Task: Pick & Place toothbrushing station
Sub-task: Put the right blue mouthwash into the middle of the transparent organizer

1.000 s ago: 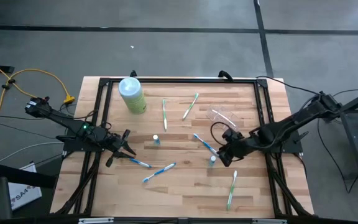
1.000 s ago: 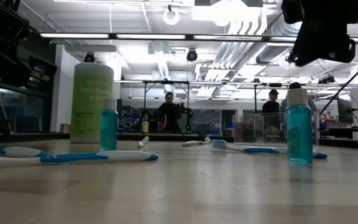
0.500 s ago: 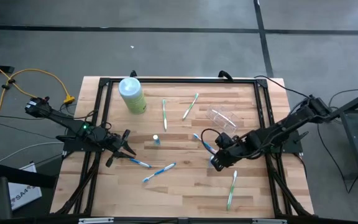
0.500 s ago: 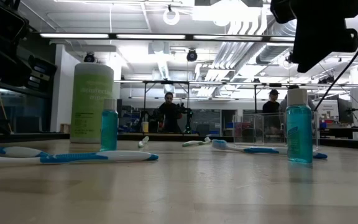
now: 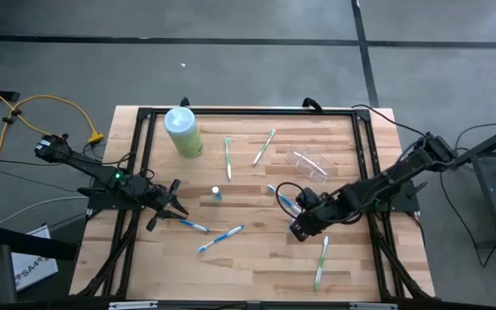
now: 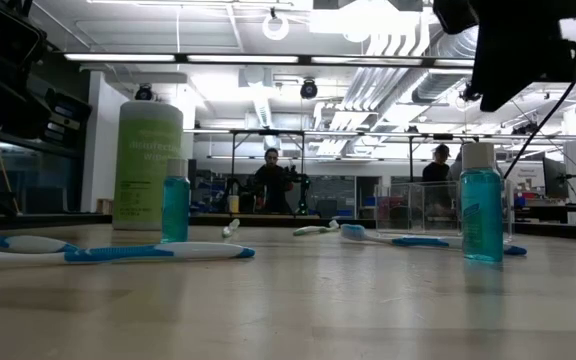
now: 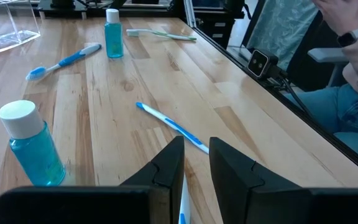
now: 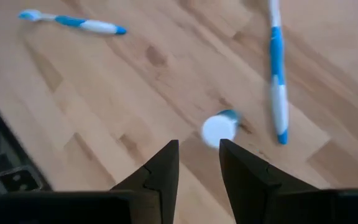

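High view: the clear toothbrushing station [image 5: 311, 164] lies on the table [image 5: 257, 258] toward two o'clock, well apart from both arms and holding nothing; toothbrushes lie scattered, so loading is judged not yet begun. The right gripper [image 5: 298, 229] hangs near four o'clock over a small blue bottle that it hides here; the left gripper [image 5: 177, 199] waits at nine o'clock. Low view: the station [image 6: 408, 205] sits behind a blue bottle [image 6: 481, 213], with the right arm's dark bulk above at one o'clock; a second blue bottle [image 6: 175, 200] and a pale-green bottle [image 6: 149, 165] stand toward ten o'clock. Left wrist view: the left gripper [image 7: 196, 163] shows a narrow gap, nothing between its fingers. Right wrist view: the right gripper [image 8: 198, 163], narrowly parted and empty, points down at a white-capped bottle [image 8: 219, 127], seemingly the near blue one.
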`<state>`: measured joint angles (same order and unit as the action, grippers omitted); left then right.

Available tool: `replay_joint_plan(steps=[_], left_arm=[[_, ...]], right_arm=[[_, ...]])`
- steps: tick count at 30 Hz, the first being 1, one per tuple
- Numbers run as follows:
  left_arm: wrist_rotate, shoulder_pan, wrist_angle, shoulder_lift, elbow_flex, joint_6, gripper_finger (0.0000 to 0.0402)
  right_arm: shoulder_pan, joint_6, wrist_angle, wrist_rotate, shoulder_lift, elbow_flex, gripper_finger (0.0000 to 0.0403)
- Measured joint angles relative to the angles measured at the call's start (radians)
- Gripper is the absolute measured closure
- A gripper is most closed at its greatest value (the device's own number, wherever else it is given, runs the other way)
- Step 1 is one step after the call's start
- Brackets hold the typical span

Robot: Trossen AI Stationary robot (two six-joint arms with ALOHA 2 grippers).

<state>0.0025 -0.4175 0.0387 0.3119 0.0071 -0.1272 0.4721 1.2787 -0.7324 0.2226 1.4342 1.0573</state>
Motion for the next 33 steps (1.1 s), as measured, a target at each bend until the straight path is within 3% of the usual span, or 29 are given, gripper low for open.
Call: replay_joint_plan(steps=[13, 23, 33], left_arm=[[0.000, 0.000, 0.001, 0.000, 0.000, 0.000, 0.0330], [0.000, 0.000, 0.010, 0.000, 0.000, 0.000, 0.0330], [0.000, 0.000, 0.024, 0.000, 0.000, 0.000, 0.0330]], right_arm=[[0.024, 0.157, -0.014, -0.012, 0.025, 0.000, 0.0294], [0.019, 0.265, -0.007, -0.015, 0.029, 0.000, 0.0234], [-0.018, 0.297, -0.017, -0.064, 0.104, 0.000, 0.0229]])
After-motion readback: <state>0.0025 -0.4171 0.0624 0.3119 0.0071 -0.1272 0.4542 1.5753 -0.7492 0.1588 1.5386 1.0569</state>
